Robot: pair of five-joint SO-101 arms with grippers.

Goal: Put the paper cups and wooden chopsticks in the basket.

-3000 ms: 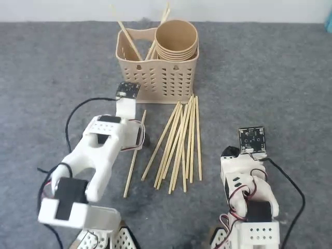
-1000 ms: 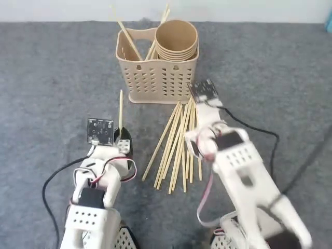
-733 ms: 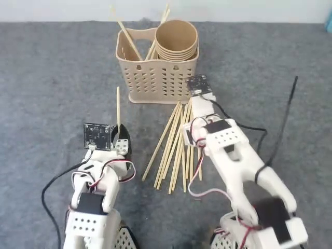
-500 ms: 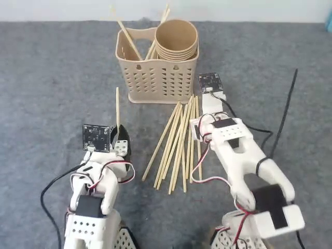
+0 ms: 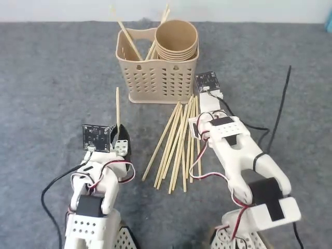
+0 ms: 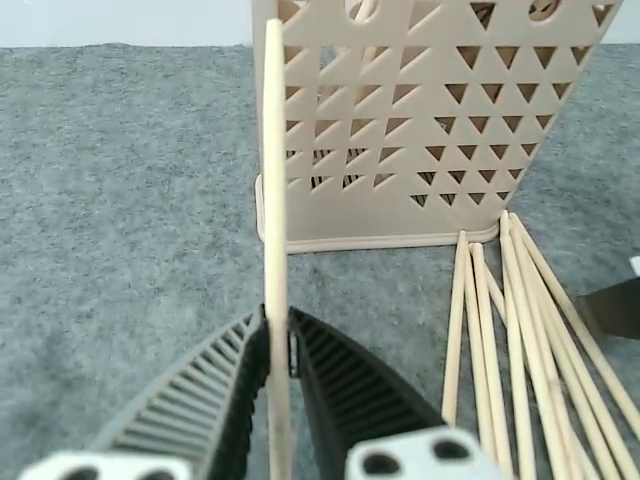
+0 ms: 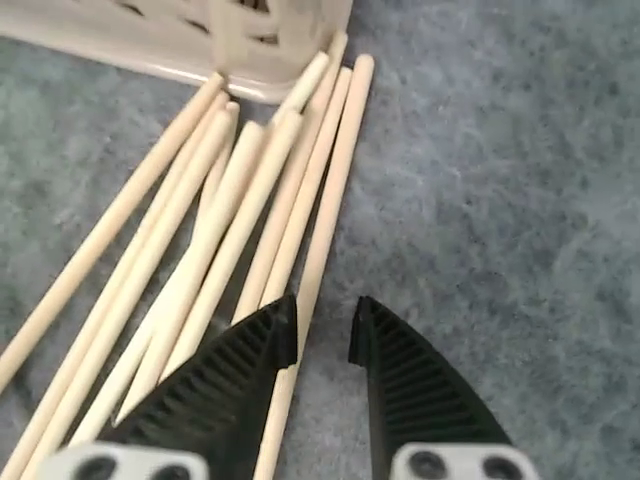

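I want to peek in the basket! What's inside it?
The basket holds a stack of paper cups and a few wooden chopsticks leaning beside them. Its wall hides the cups' lower parts and the chopsticks' bottom ends.

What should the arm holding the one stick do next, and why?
Probably lift and move forward until the stick is over the basket. The left gripper is shut on a chopstick that points towards the basket but sits in front of its wall, not above the opening, so it cannot drop in yet.
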